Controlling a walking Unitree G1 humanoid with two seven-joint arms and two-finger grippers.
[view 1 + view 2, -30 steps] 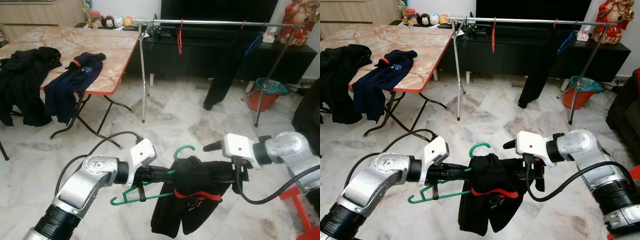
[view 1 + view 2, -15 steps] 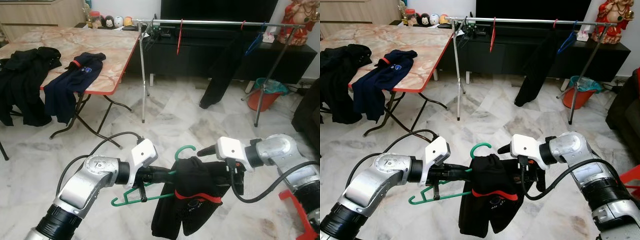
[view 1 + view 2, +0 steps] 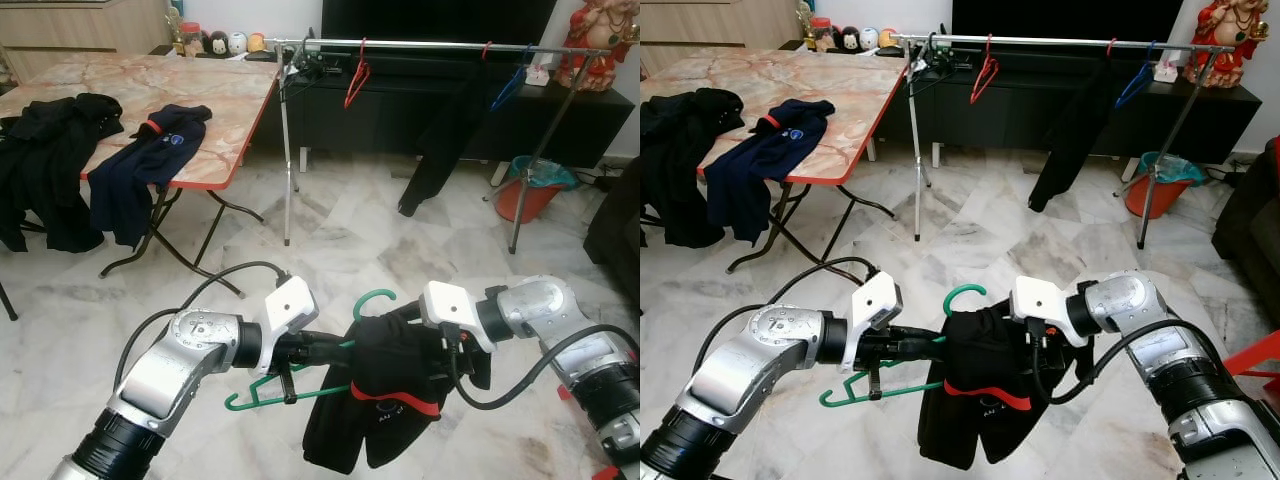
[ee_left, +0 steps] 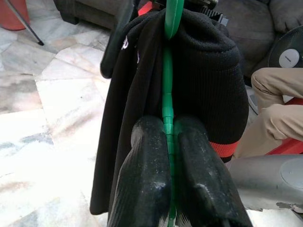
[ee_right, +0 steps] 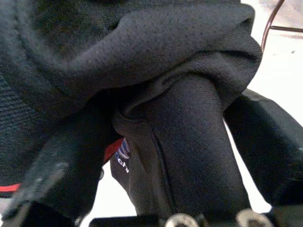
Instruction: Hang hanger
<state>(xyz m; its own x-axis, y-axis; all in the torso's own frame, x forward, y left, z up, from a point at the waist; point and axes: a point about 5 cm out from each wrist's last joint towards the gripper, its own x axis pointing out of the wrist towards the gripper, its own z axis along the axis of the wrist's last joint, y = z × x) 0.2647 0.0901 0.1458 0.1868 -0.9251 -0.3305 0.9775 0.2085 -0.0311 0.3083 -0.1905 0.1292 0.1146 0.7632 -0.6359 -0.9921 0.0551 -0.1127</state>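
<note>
Marble floor (image 3: 350,250), left gripper (image 4: 166,156) clamping green hanger (image 3: 285,392), black shirt (image 3: 385,395) draped

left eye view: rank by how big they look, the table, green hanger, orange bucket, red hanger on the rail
1. table, largest by far.
2. green hanger; it is nearest the camera, so it looks bigger than it would at the rail.
3. orange bucket.
4. red hanger, smallest, and the farthest away.

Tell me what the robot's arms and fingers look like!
Both arms are shiny silver tubes with ribbed black collars. Each wrist carries a white boxy block, and black cables loop from it. The left gripper has two long, thick black fingers with a rough, speckled surface. The right gripper is black too.
</note>
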